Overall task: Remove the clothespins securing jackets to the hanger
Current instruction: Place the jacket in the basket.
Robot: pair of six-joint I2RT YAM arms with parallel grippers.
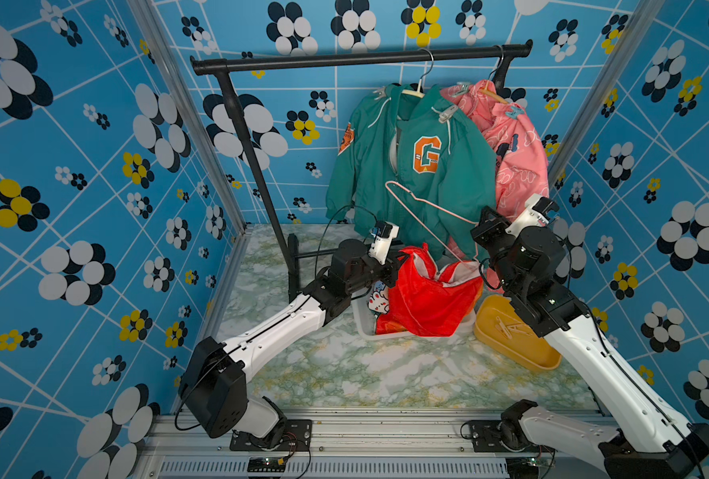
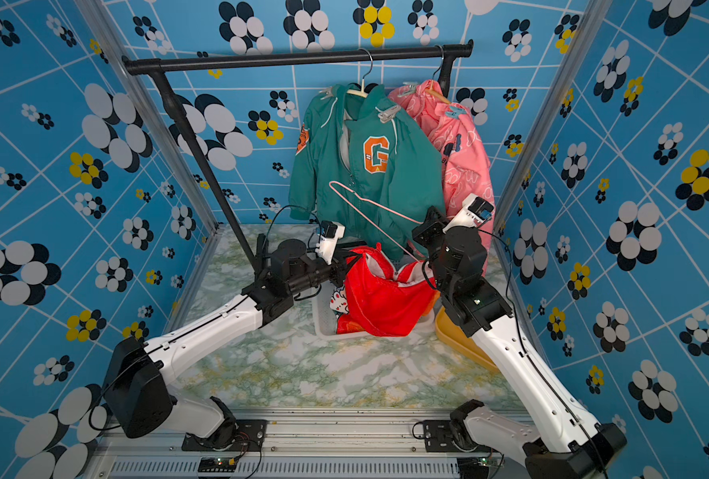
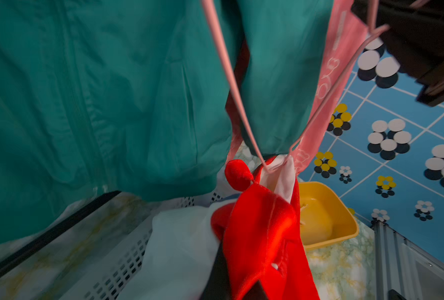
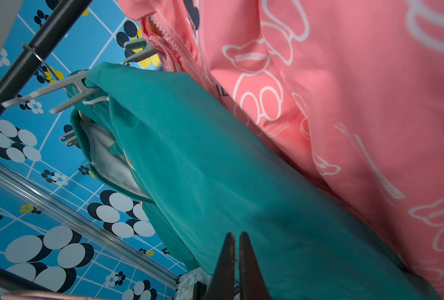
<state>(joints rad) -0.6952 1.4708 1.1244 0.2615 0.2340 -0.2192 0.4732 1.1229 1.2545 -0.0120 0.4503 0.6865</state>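
Red jacket down in the basket, green and pink jackets pinned on the rail.

Left gripper clamped tight on a fold of the red jacket, which slumps into the white basket on the table. A pink wire hanger pokes out of its collar and slants up across the green jacket. The green jacket hangs from the black rail, with a whitish clothespin on its near shoulder and a second on the far one. The pink jacket hangs touching it on the right, with a teal clothespin at its shoulder. Right gripper closed to a sliver by the green hem; cannot tell whether it pinches the hanger. Loose clothespins lie in the yellow tub.
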